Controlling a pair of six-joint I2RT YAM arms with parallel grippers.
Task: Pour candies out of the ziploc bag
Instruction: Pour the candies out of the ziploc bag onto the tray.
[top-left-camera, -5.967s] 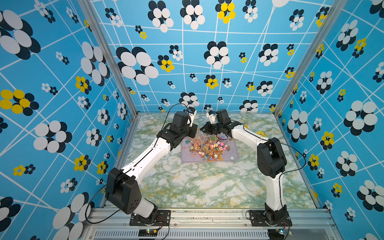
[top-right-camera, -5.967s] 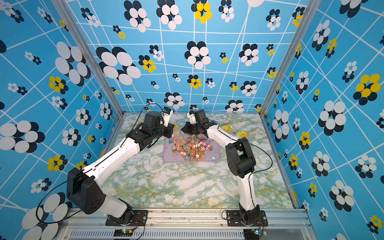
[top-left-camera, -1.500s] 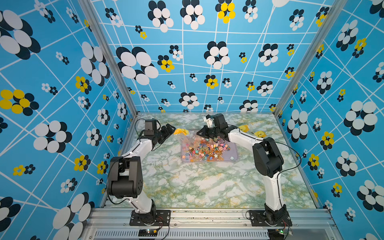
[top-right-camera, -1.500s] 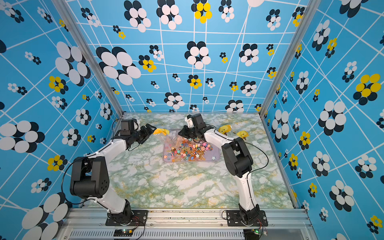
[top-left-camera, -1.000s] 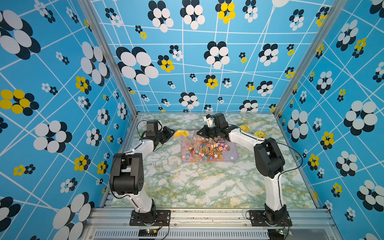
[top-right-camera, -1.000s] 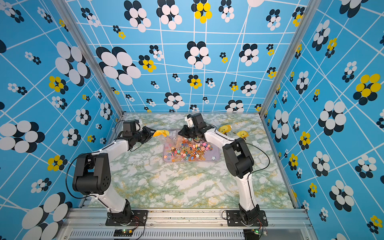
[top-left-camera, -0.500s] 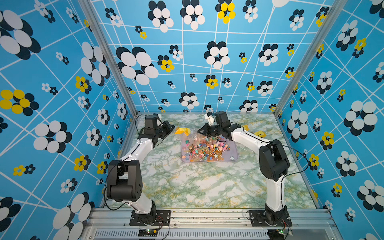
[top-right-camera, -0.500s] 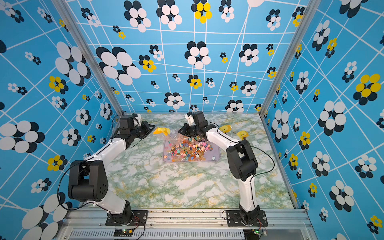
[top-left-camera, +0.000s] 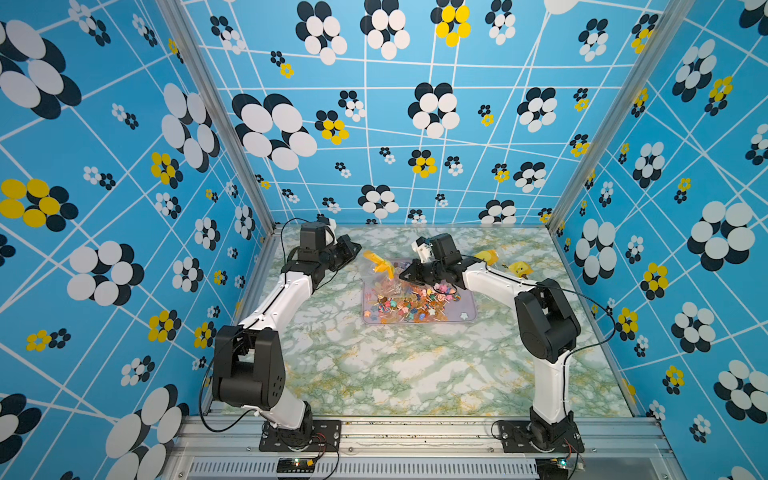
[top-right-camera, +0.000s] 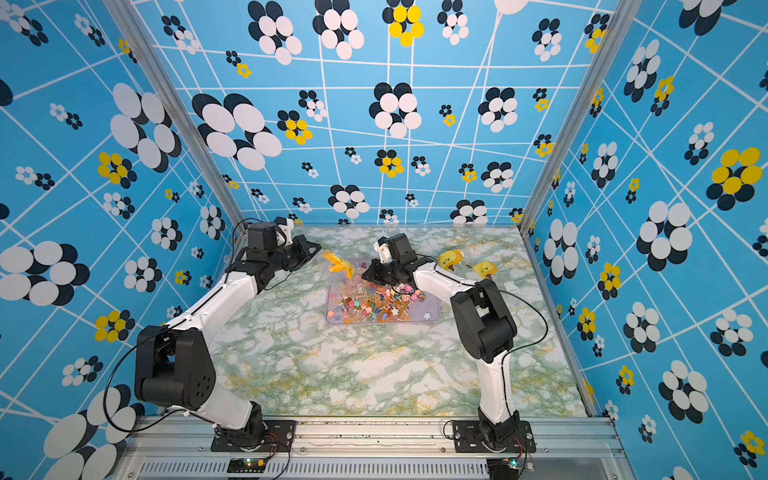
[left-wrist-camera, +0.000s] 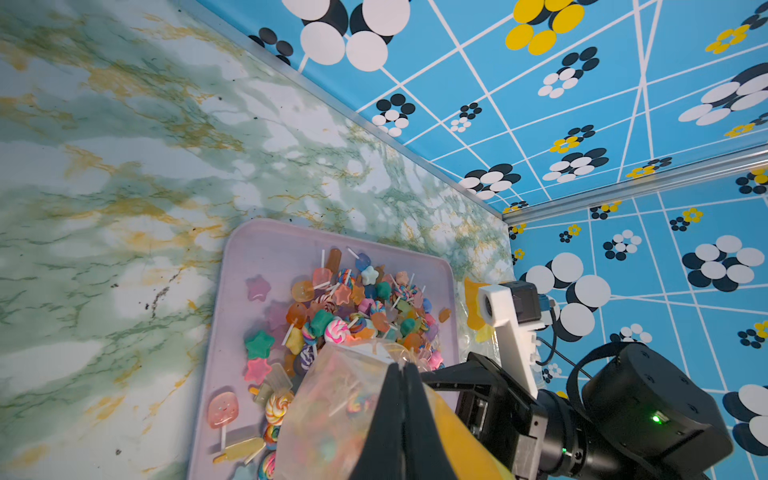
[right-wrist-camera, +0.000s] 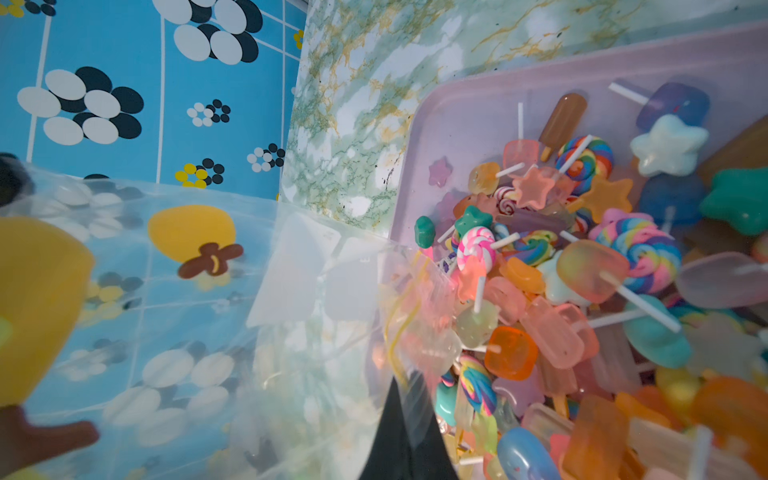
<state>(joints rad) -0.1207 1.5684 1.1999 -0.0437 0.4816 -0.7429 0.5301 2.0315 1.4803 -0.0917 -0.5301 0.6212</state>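
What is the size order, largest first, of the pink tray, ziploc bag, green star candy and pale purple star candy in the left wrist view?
1. pink tray
2. ziploc bag (near the camera, partly cut off)
3. green star candy and pale purple star candy: alike, not ranked

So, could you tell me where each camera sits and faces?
Top views: high at the front, looking down at the table and back wall; left arm and right arm show whole.
Left wrist: on the left arm, looking along the shut left gripper at ziploc bag and candies; right gripper shows.
Right wrist: on the right arm, looking past the right gripper at bag and candies.
Shared: every view sees the tray of candies.
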